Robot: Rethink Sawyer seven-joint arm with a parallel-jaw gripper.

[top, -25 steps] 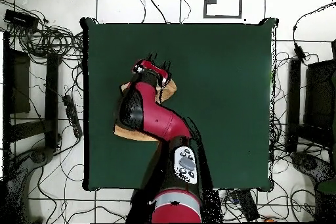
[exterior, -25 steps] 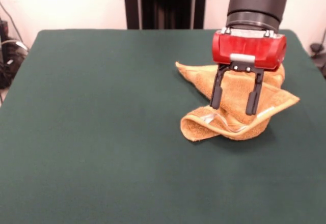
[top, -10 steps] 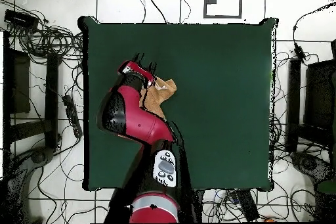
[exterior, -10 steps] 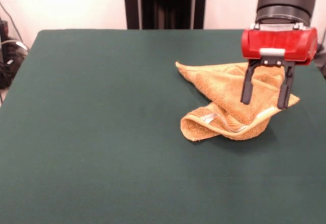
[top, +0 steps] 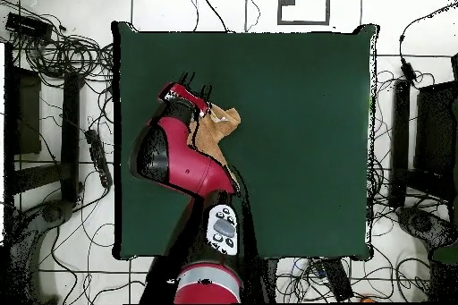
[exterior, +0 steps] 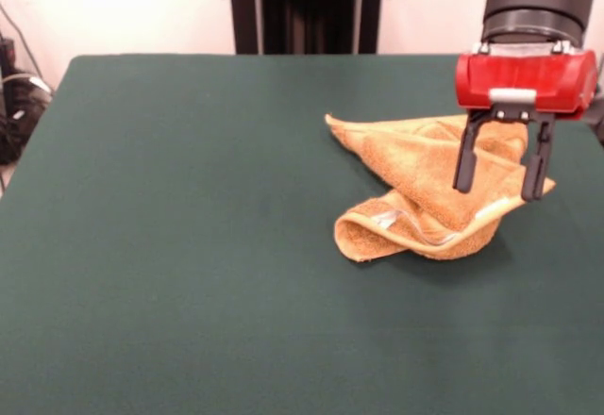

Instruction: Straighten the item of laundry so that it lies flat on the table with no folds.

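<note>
I see my pincer [exterior: 498, 177] hanging over the right end of the towel [exterior: 429, 184]. Its two dark fingers [exterior: 463, 162] are spread apart and nothing is between them. I cannot tell if the tips touch the cloth.

The towel is orange-tan and lies bunched up on the green counter [exterior: 189, 245], toward its right side in the front view. It is not flat. One corner points left and lies low. The near edge is rolled over into a fat fold. A pale band runs along that fold, and a small white label [exterior: 384, 218] sits there. I cannot read any words on the label.

From above, my red arm [top: 179, 154] covers much of the towel [top: 219, 127].
</note>
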